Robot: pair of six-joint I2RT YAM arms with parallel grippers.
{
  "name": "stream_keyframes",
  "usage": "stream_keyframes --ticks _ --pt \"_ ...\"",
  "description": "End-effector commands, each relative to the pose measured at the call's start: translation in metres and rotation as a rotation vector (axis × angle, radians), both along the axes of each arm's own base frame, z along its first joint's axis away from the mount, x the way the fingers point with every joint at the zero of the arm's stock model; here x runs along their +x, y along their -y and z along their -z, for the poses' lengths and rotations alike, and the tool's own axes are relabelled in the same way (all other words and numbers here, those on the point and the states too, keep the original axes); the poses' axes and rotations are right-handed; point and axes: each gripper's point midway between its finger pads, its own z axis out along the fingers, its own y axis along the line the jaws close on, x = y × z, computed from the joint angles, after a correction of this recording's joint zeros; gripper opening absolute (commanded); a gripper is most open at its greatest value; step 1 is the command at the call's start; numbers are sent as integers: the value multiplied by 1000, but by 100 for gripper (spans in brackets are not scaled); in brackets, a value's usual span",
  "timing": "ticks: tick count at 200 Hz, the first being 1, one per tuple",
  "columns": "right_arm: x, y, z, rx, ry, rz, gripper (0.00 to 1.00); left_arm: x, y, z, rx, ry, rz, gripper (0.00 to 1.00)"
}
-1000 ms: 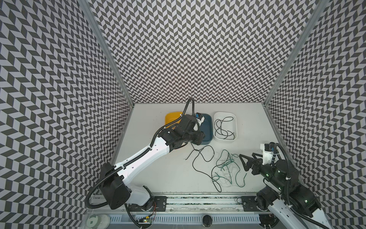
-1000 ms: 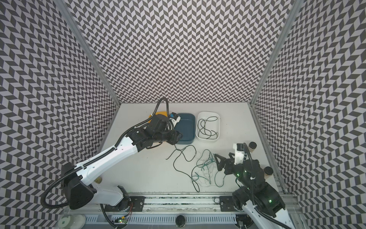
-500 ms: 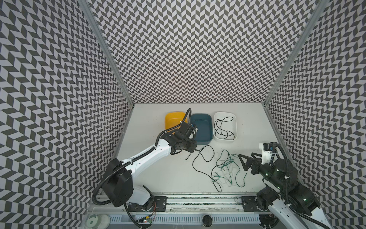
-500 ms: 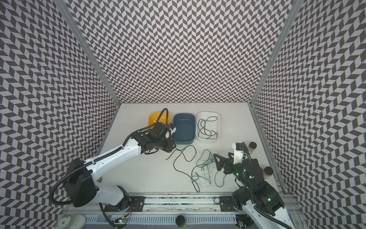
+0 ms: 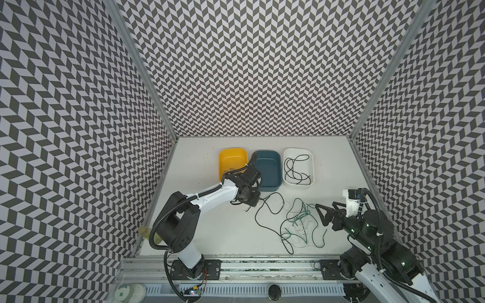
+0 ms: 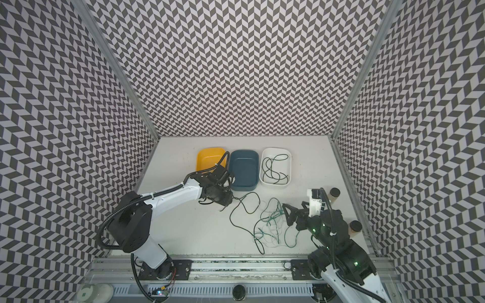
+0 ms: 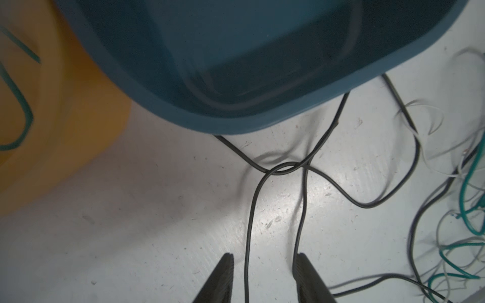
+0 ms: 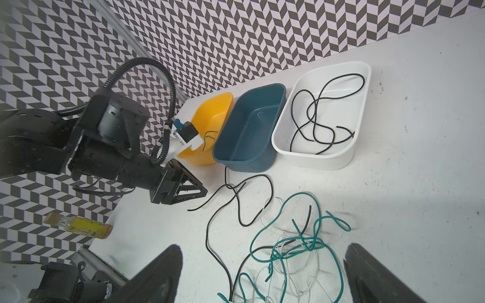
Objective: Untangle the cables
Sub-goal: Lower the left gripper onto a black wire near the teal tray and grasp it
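At the back of the worktop (image 5: 210,236), one black cable (image 8: 312,105) lies sorted in the white tray (image 5: 298,149), and a green piece (image 7: 27,115) sits in the yellow tray (image 5: 231,160). Most of the job remains, I judge: black, green and white cables (image 5: 299,223) lie knotted nearer the front. The left end effector (image 7: 263,262), fingers apart, straddles a loose black strand (image 7: 283,166) without pinching it. The right end effector (image 8: 262,248) hangs wide open over the tangle.
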Motion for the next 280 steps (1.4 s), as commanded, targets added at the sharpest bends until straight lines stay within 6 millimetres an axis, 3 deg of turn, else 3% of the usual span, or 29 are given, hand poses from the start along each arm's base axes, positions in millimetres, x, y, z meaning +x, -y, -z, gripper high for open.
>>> stream_keyframes --ticks 1,33,151,280 --pt "3 -2 -7 12 36 -8 97 1 -3 8 31 -37 -9 42" --pt "2 -2 -9 15 44 -8 97 1 -6 22 75 -73 -20 41" --pt "2 -2 -8 16 47 -6 97 0 -10 39 128 -124 -25 35" --pt "1 -1 -10 20 51 -5 97 -1 -11 36 135 -124 -16 6"
